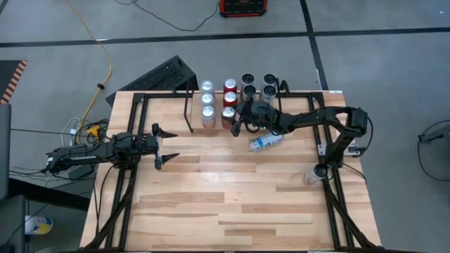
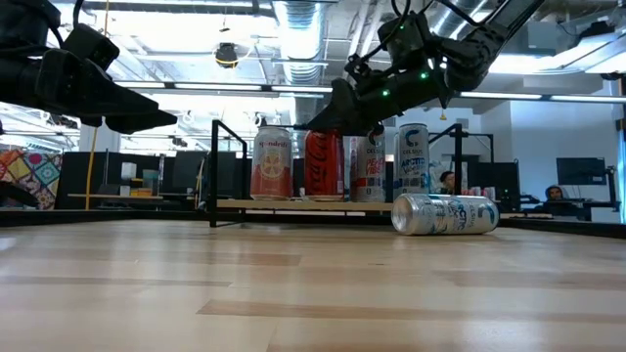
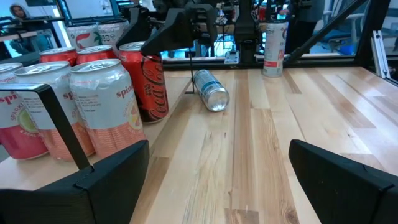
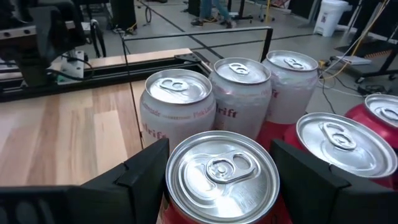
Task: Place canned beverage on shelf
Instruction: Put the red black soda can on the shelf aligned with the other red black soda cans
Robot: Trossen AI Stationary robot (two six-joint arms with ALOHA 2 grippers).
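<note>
The shelf (image 2: 293, 204), a light wood board in thin black rod uprights (image 1: 188, 105), stands at the table's far middle and holds several upright cans. My right gripper (image 4: 221, 186) is closed on a can over its near edge. Its fingers flank the top of a red can (image 4: 221, 171) that stands on the board, and the same can shows in the low view (image 2: 323, 161). A silver-and-blue can (image 1: 266, 143) lies on its side on the table just in front of the shelf. My left gripper (image 1: 165, 145) is open and empty at the table's left. My right gripper comes at the red can from above and from the table's right, slanting down, with one finger (image 4: 140, 177) on each side of the can's top rim (image 4: 180, 155). The fingers grip the can. The can stands upright on the shelf board.
Pink-and-silver cans (image 4: 177, 106) and more red cans (image 4: 342, 146) crowd close around the red can. Another can (image 1: 313, 176) stands upright near the table's right edge. Black tubular rails (image 1: 133, 105) run along the table's sides. Bare wood lies in the middle and near part.
</note>
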